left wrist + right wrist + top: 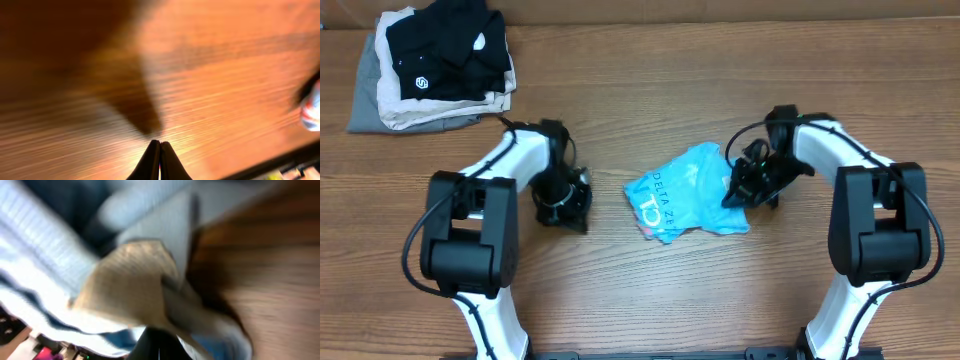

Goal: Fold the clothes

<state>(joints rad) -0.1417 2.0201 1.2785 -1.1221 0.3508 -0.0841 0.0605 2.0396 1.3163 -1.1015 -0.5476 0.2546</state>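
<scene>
Right wrist view: the whole frame is out of focus. T-shirt (pixel 60 255) reads only as soft pale-blue bands across left and centre. Tan patch (pixel 130 285) at centre cannot be identified. Right gripper (pixel 156 342) is cut off by the bottom edge, tips buried in cloth.

Left wrist view: table (pixel 225 75) streaked by blur. Left gripper (pixel 160 146) cropped at the bottom edge. T-shirt is a smeared scrap cut by the right edge.

Overhead: lettering (pixel 658 200) partly lost in folds. Garment stack (pixel 430 70), upper left, clipped by the top edge.
</scene>
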